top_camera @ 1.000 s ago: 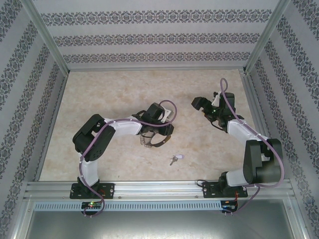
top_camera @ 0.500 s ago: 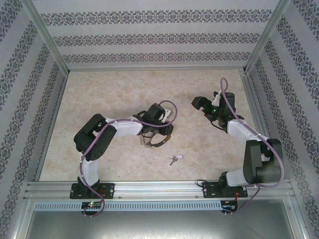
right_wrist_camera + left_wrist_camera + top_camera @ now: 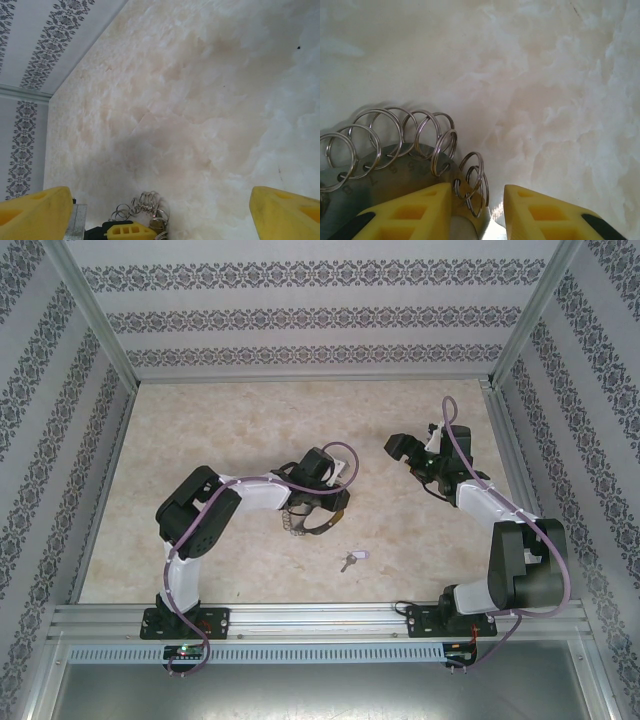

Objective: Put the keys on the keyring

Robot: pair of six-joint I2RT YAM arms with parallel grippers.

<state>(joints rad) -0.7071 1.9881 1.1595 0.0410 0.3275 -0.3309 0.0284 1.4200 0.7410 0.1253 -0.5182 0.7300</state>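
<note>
though left jaws straddle keyring (image 3: 385, 172), contact is unclear

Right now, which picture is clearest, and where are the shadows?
Left wrist view: clearest; the silvery rings on the keyring are crisp and throw a soft grey shadow on the table behind them. Right wrist view: a broad dim shadow patch mid-table, and the yellow fingers at the corners look blurry. Top external view: even light, but the key is tiny and grainy.
</note>
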